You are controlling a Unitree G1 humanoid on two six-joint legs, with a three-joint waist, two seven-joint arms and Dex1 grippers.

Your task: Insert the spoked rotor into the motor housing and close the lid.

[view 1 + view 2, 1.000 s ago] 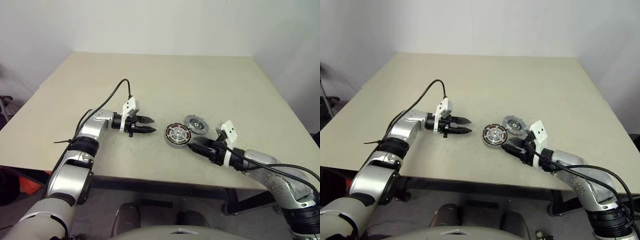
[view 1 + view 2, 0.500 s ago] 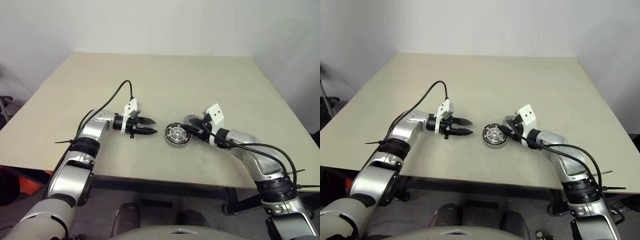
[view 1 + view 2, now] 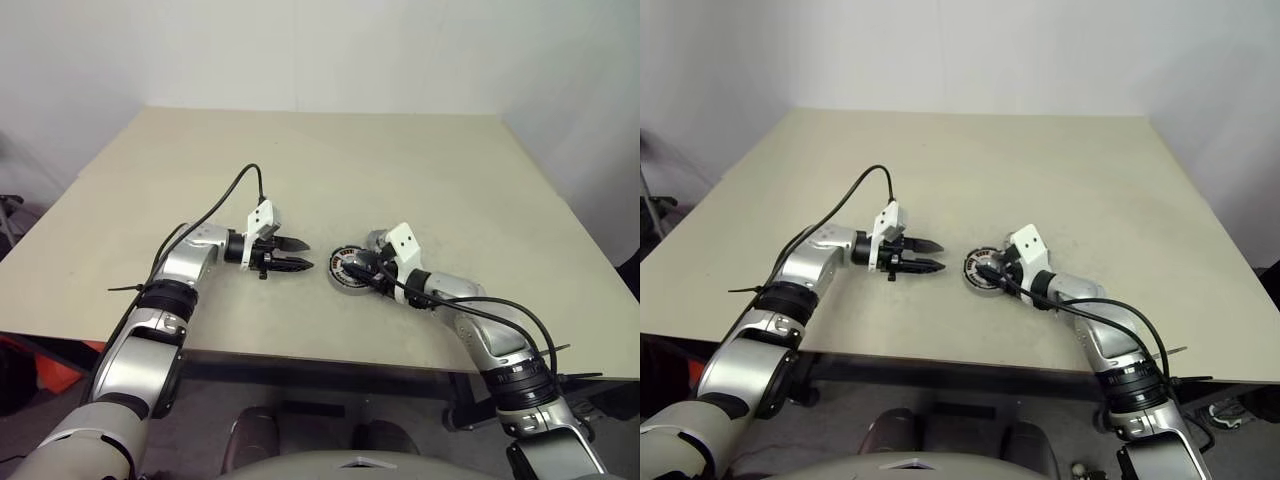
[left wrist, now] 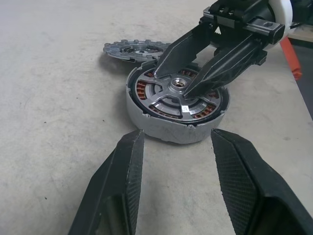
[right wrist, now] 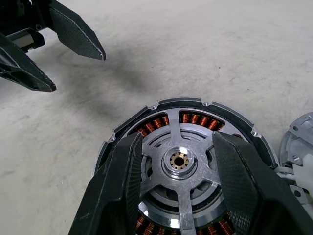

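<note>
Moving in from close beside it, the right gripper (image 3: 362,275) now hovers right over the motor housing (image 3: 346,270), where a second ago it sat just to the housing's right; the left gripper (image 3: 295,254) holds the same spot just beside the housing, jaws parted and empty. From the head cameras the housing sits on the table (image 3: 330,170) between the two grippers, with the lid (image 3: 378,240) lying flat close behind it, partly hidden by the right wrist. Over to the left wrist view: the right gripper's two black fingers (image 4: 176,51) are spread and reach down over the silver hub, holding nothing, and the toothed grey lid (image 4: 133,50) lies just behind the housing. Now the right wrist view: the spoked rotor (image 5: 180,161) looks already seated inside the housing (image 5: 166,105), copper windings showing around it, the fingers (image 5: 117,181) straddling its centre. So the insertion appears done, or is being pressed home; the lid is not yet on, and that is the step left.
</note>
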